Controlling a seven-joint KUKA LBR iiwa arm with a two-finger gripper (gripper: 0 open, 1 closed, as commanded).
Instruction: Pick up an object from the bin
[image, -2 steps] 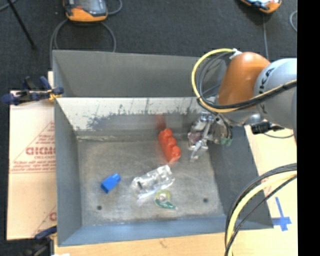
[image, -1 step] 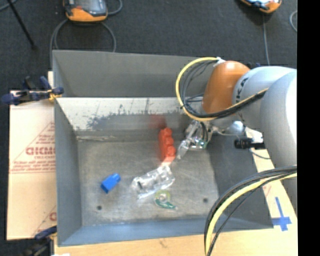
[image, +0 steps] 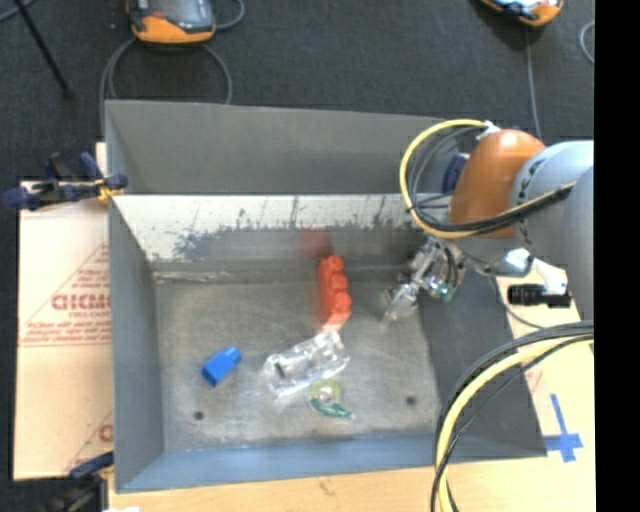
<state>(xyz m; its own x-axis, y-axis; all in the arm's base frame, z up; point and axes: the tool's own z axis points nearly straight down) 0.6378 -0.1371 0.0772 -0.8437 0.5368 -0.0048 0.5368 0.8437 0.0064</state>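
Gripper (image: 405, 300) hangs low at the right of the bin (image: 135, 330), near the back wall (image: 260, 225), w/ nothing seen in it; whether it is apart or together I cannot tell (the tip is too small and glinty). Nearest thing is the orange block (image: 334, 290), lying lengthwise just off the back wall, to the gripper's left and apart from it. It's prob. the easiest pick, since it sits w/ bare floor on both sides. Further front lies a clear pack (image: 305, 362) w/ a green bit (image: 330, 398) at its lower edge, and a blue piece (image: 221, 366) well apart to the left. Floor btwn gripper and block is bare, so a sideways shift looks free. The right wall (image: 465, 340) and back wall are close, leaving little slack for tilting.
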